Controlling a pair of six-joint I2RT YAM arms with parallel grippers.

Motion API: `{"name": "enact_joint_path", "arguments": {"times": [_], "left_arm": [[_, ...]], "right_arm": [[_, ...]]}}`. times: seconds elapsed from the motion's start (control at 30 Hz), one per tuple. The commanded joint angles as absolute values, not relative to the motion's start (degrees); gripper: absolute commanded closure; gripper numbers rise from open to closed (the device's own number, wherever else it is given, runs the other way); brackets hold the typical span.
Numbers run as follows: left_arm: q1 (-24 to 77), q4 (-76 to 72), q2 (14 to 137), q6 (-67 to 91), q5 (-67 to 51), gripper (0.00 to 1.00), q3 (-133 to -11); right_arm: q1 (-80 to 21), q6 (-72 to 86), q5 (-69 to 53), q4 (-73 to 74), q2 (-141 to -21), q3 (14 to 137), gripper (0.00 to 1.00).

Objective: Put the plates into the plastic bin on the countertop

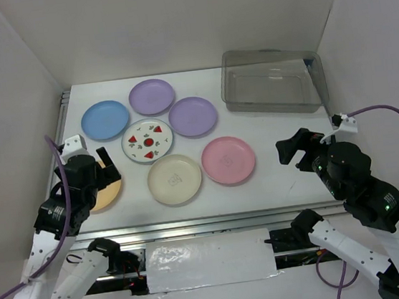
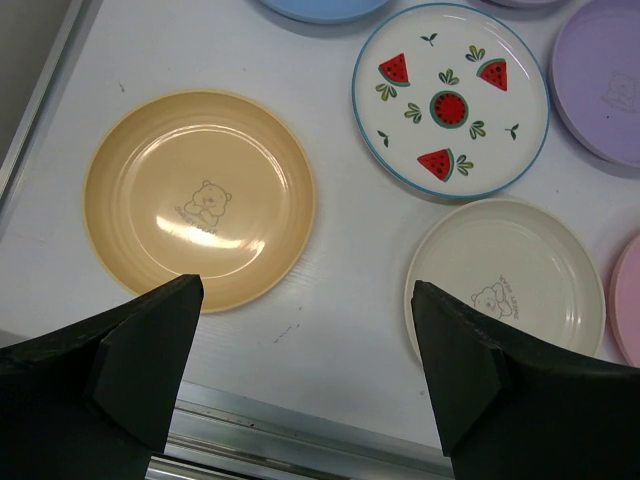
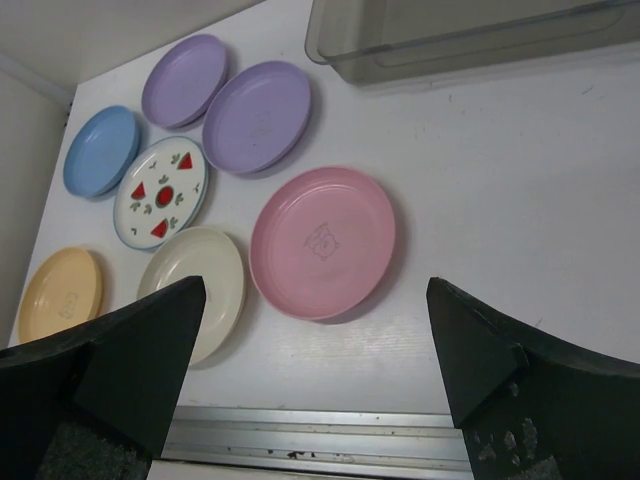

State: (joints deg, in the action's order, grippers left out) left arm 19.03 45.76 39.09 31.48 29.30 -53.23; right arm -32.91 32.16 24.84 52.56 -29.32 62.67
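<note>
Left gripper and right gripper hang at the near edge, jaws spread wide, holding nothing. Seven plates lie flat on the countertop, the two lavender plates seemingly touching. The plastic bin stands far right, apart from them.

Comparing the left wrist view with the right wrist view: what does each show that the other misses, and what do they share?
Only the left wrist view shows the open left hand and a clear bear print on the orange-tan plate. Only the right wrist view shows the open right hand, the plastic bin and the pink plate whole. Both show the watermelon plate, the cream plate and the metal rail.
</note>
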Motion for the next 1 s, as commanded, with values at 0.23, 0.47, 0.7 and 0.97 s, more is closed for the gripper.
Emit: {"name": "enact_joint_path", "arguments": {"times": [0.23, 0.47, 0.7, 0.97], "left_arm": [[18.7, 43.9, 38.1, 30.8, 29.7, 0.01, -54.1], [17.8, 44.5, 37.9, 31.6, 30.8, 0.01, -54.4], [16.6, 44.4, 37.0, 31.4, 30.8, 0.01, -54.6], [16.9, 43.9, 38.1, 30.4, 28.9, 0.01, -54.2]], "right_arm": [[-33.5, 31.6, 23.9, 52.6, -28.5, 65.2, 0.00], [-33.5, 30.1, 8.6, 39.8, -38.1, 62.3, 0.00], [-37.9, 35.9, -1.1, 16.2, -71.6, 67.7, 0.00], [-40.3, 40.8, 2.5, 17.8, -107.2, 90.9, 0.00]]}}
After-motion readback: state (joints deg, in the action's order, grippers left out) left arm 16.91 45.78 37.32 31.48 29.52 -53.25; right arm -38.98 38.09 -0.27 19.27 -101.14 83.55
